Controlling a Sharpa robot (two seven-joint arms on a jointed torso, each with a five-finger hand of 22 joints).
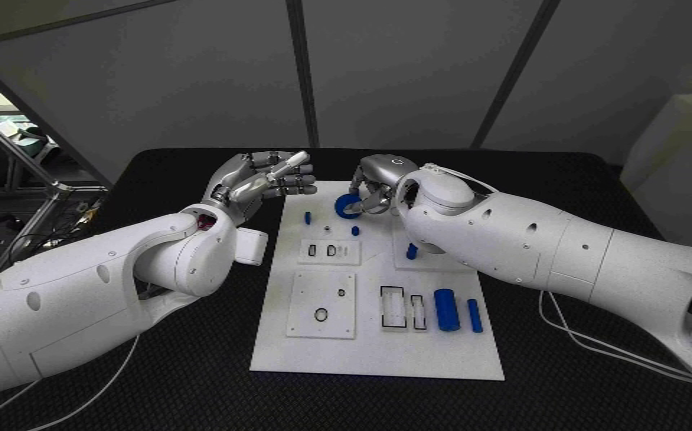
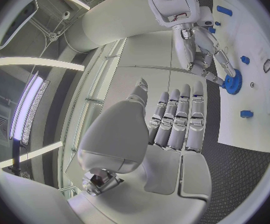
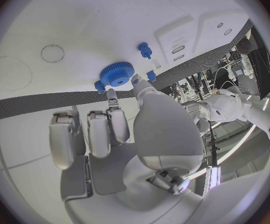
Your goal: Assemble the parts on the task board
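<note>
The task board (image 1: pixel 378 351), a white plate on the black table (image 1: pixel 577 391), carries several small blue parts: a blue gear (image 1: pixel 348 207) at its far end, a small blue peg (image 1: pixel 310 218) just left of the gear, another small blue piece (image 1: pixel 355 231) just on the near side of the gear, and two blue cylinders (image 1: pixel 447 309) lying side by side near the board's near right corner, beside the rectangular cut-outs (image 1: pixel 392 307). The right hand (image 1: pixel 378 183) reaches over the board's far end, its fingertips (image 3: pixel 112 95) pinching the gear between finger and thumb; in the right wrist view the gear (image 3: pixel 116 74) sits at the ends of those fingers, over the board's white surface. The left hand (image 1: pixel 260 179) hovers just beyond the board's far left corner, fingers straight and side by side, holding nothing; its wrist view shows the flat palm (image 2: pixel 172 129) facing the camera, with the gear (image 2: pixel 232 82) off to the right.
</note>
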